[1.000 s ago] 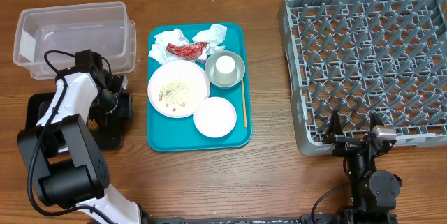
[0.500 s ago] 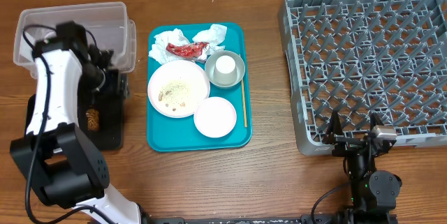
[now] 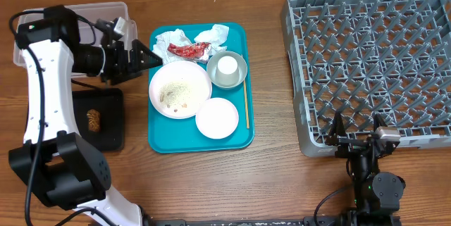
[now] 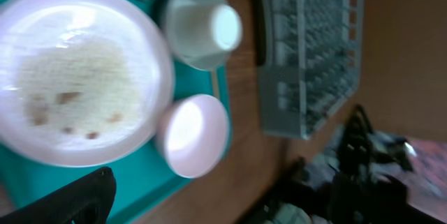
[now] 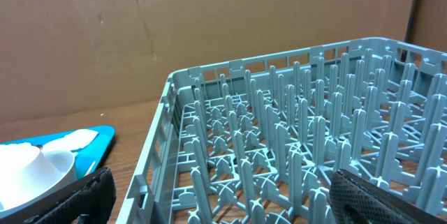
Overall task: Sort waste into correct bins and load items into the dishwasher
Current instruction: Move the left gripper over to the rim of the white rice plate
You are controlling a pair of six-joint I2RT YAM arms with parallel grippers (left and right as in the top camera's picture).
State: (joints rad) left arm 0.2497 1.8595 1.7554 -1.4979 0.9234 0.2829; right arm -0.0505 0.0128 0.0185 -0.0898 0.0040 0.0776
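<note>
Now, lump (image 3: 93,119) in black tray (image 3: 111,133), crumbs (image 3: 177,91) on plate (image 3: 155,98)

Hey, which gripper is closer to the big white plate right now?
Left. The left gripper hangs just beyond the plate's left rim, by the tray's edge. The right gripper sits far off to the right, at the rack's near edge.

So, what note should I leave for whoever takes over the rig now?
Left gripper open, empty, over the left edge of the teal tray. Right gripper open, empty, at the near edge of the rack.
Done: brown lump in the black tray.
Napkins, red wrapper, crumbed plate, pink dish, bowl holding the cup, stick: on the teal tray.
To do: bin that waste, load dishes into the empty rack.
</note>
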